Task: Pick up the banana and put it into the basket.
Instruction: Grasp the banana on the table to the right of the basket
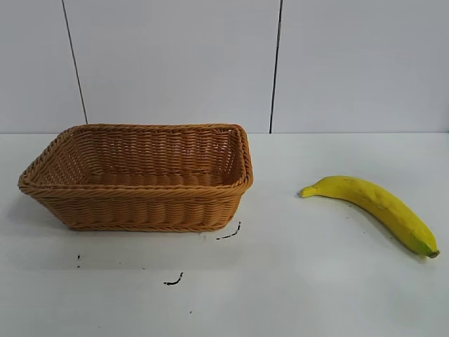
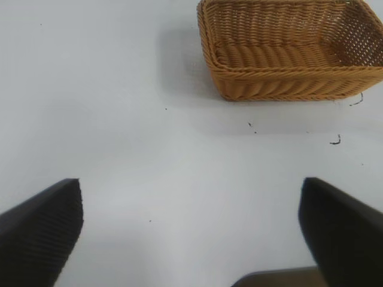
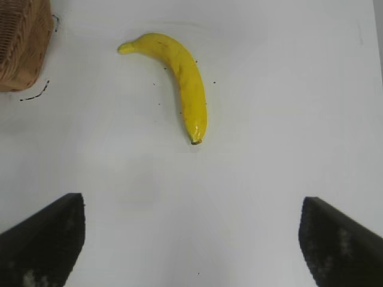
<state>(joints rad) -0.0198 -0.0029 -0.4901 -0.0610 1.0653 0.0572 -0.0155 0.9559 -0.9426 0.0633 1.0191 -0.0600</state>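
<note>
Lying on table (image 1: 302, 281) right of basket (image 1: 140, 179): curved yellow banana (image 1: 375, 206), dark tip; both grippers' fingers (image 3: 45, 239) spread, holding nothing.

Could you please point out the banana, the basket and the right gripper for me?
banana (image 1: 375, 204): exterior view, mid-body.
basket (image 1: 140, 186): exterior view, front rim.
right gripper (image 3: 191, 239): right wrist view, midway between its open fingertips.

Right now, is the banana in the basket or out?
Out. The banana lies on the table, right of the empty basket, apart from it.
</note>
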